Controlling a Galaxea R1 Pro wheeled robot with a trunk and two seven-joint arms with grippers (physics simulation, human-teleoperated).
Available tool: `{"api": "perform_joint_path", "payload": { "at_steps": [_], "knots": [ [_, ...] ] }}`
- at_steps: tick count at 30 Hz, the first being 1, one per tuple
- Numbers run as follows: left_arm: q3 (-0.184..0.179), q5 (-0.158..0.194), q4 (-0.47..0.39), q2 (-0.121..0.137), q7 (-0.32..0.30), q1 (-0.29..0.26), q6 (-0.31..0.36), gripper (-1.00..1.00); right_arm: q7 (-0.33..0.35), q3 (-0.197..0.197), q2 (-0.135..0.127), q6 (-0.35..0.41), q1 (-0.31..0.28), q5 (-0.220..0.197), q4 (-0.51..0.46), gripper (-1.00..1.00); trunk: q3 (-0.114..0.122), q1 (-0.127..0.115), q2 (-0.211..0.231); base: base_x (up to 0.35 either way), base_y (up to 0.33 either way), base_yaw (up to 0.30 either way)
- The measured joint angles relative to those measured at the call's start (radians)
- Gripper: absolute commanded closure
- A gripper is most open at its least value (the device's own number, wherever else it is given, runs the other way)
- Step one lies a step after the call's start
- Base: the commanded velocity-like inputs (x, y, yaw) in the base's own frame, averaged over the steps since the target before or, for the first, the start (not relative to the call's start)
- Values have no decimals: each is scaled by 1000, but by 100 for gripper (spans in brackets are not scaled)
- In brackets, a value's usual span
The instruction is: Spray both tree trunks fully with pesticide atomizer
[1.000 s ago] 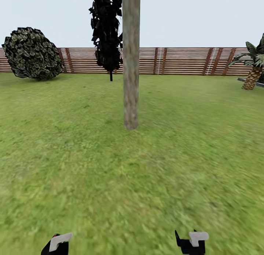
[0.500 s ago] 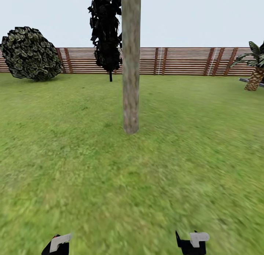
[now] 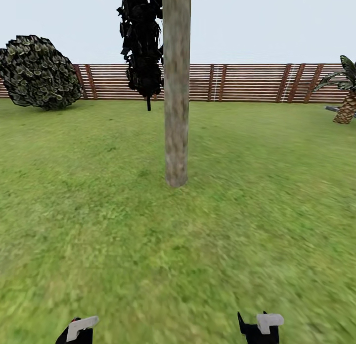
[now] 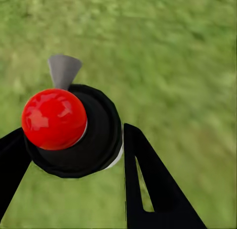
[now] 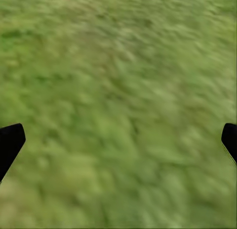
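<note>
Lower frame: my left tool [image 4: 74, 145] clamped on the pesticide atomizer [image 4: 69, 132]; right tool [image 5: 118, 140] spread apart, empty. Centre: tree trunk [image 3: 176, 111] on the lawn [image 3: 257, 210]. Step: approach; next, close in and aim the nozzle.

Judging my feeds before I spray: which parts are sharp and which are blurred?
Head view: tree trunk and fence crisp, near grass smeared. Left wrist view: atomizer sharp, lawn soft. Right wrist view: grass blurred throughout.
</note>
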Motion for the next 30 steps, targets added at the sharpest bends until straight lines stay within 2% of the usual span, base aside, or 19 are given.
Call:
{"api": "perform_joint_path", "payload": {
  "at_steps": [5,14,30],
  "knots": [
    [0,0,0,0,0,0,0,100,0,0,-1,0,0,0,-1,-100,0,0,0,338,0,33],
    [0,0,-1,0,2,0,0,100,0,0,-1,0,0,0,-1,-100,0,0,0,338,0,175],
    [0,0,-5,0,3,0,0,100,3,1,-2,0,0,3,-1,-100,0,0,0,338,0,11]
  ]
}}
